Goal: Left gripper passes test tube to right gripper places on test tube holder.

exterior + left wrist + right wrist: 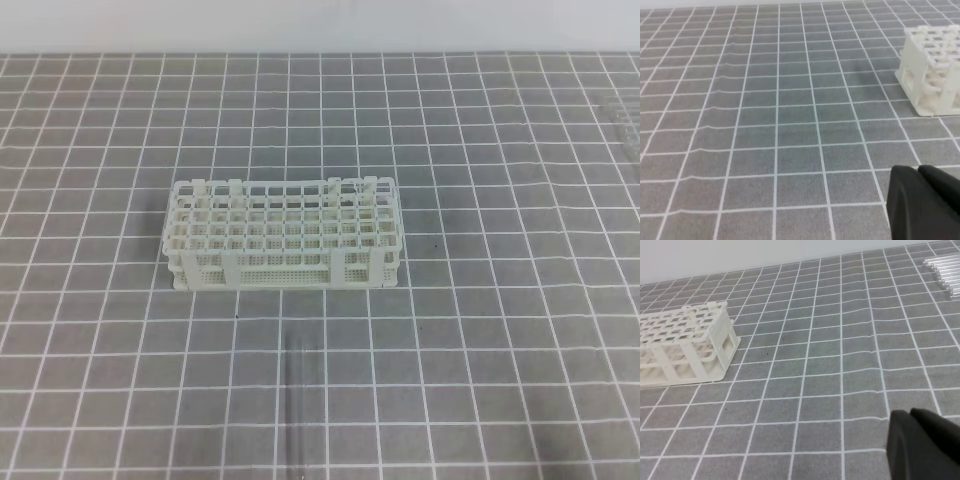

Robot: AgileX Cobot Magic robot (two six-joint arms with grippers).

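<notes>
The white lattice test tube holder (280, 236) stands on the grey gridded mat at mid-table; it also shows at the right edge of the left wrist view (935, 65) and at the left of the right wrist view (685, 345). A clear test tube (296, 400) lies flat on the mat in front of the holder, pointing toward the near edge, faint and hard to see. Neither arm appears in the high view. My left gripper (916, 171) is shut and empty, low over bare mat. The right gripper (910, 413) is likewise shut on nothing.
Several spare clear tubes (625, 120) lie side by side at the far right of the mat, also seen in the right wrist view (945, 267). A white wall borders the mat's far edge.
</notes>
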